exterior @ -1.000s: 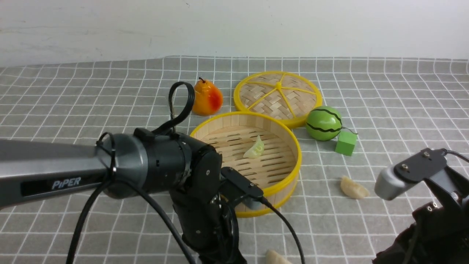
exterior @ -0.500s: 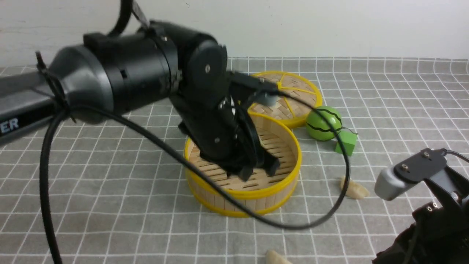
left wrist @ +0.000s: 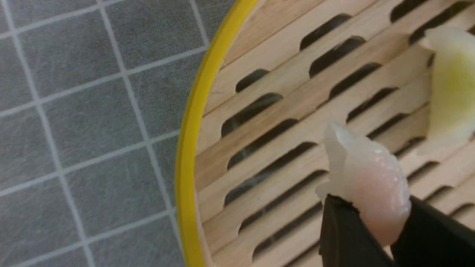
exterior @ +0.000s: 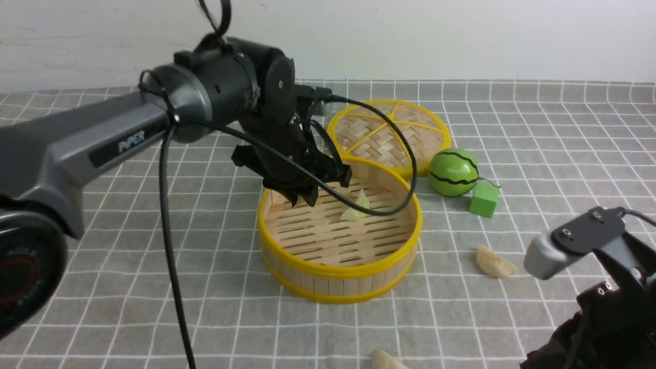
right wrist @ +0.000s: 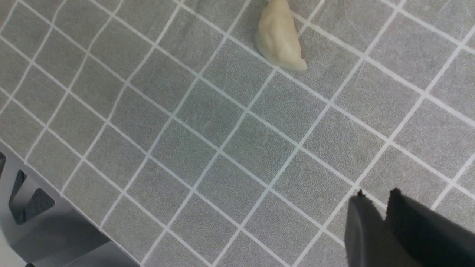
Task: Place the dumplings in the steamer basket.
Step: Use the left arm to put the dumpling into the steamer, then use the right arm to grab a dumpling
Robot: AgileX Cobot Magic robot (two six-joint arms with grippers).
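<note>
Pinkish translucent pleated dumpling is clamped in my left gripper, over the slatted floor of the round bamboo steamer basket with yellow rims. The pale green dumpling already lies inside. Right gripper is empty, jaws barely a crack apart, above the grey checked cloth, with a cream pleated dumpling lying well apart from it.

The tablecloth is showing grey with a white grid. The steamer basket is showing pale wood between yellow rims, and the lid a tan weave under yellow spokes. The toy watermelon is wearing black stripes on green, and the cube is showing plain green. Also showing are a pale green dumpling, a pinkish dumpling, a cream dumpling and a second cream dumpling.
</note>
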